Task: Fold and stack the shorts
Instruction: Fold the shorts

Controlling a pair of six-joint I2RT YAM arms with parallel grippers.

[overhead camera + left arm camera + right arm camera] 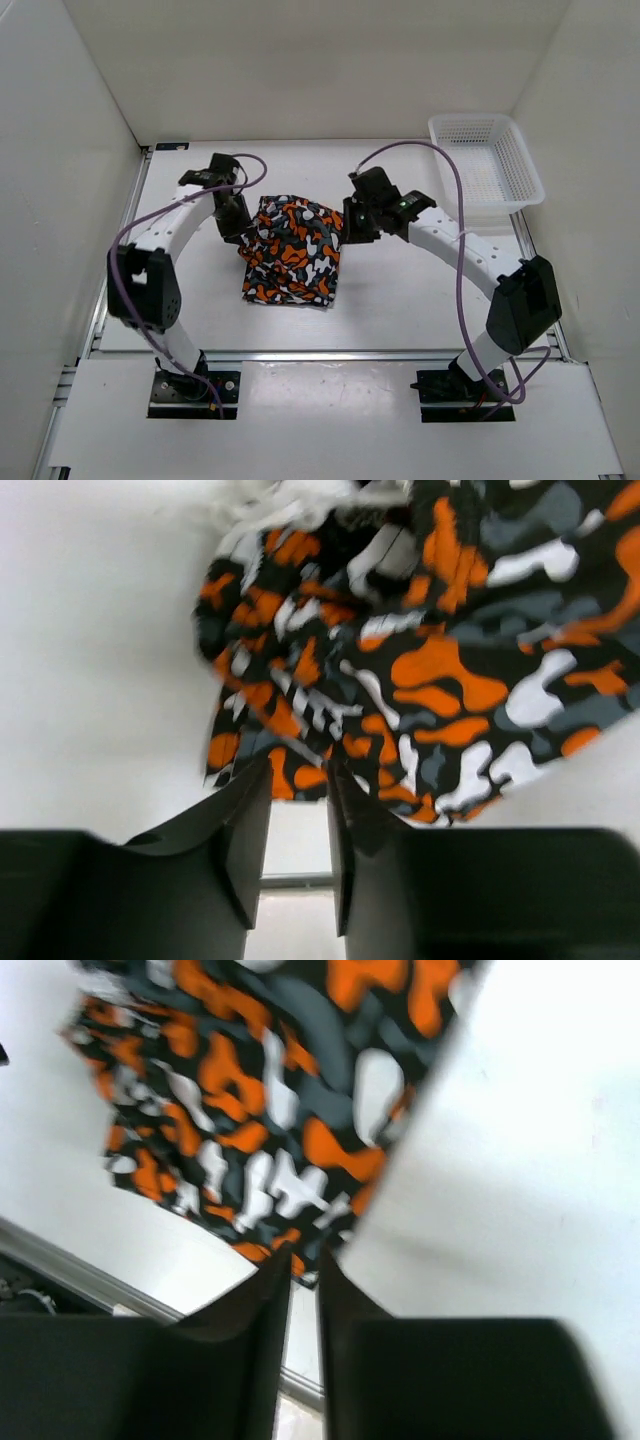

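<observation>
White table (400,300) w/ rumpled orange-grey camo shorts (293,250); L gripper (298,780), R gripper (305,1255) narrowly apart, empty

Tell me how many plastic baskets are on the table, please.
1. The white mesh basket stands at the far right corner of the table, beyond the right arm. No other shows; a hidden one seems unlikely.

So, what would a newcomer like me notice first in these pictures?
The shorts, a loud orange, white, grey and black bundle, lie in the middle. The left gripper and right gripper flank them, one at each side. A white mesh basket sits at the far right corner.
</observation>
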